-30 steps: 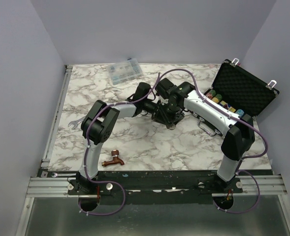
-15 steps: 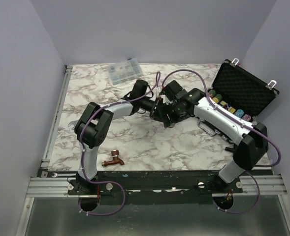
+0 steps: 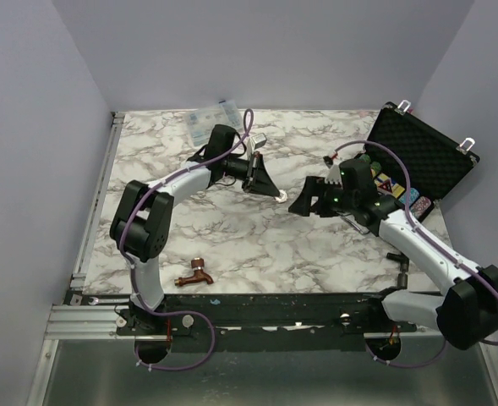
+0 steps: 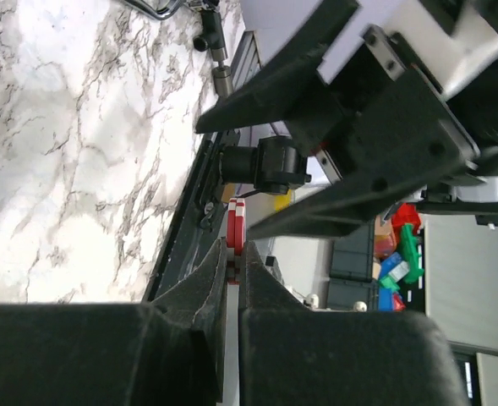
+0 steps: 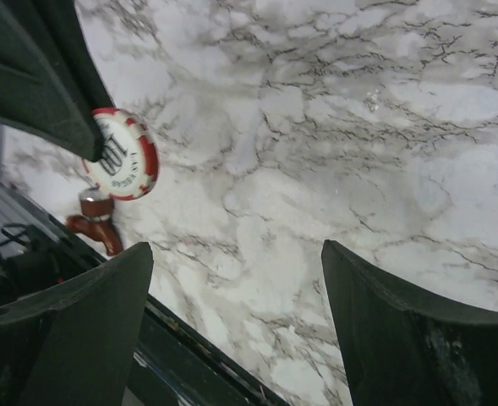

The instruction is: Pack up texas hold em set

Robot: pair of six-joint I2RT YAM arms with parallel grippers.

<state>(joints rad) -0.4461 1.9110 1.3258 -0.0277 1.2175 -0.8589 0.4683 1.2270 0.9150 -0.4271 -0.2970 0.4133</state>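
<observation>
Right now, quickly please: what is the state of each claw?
Left claw: closed, holding a red and white chip.
Right claw: open, holding nothing.

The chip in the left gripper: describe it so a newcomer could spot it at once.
From the open black case on the right of the marble table, look left to mid-table, where the left gripper reaches. Pinched in its tips is a round chip, white with red rim blocks, apart from the chip rows racked in the case.
</observation>
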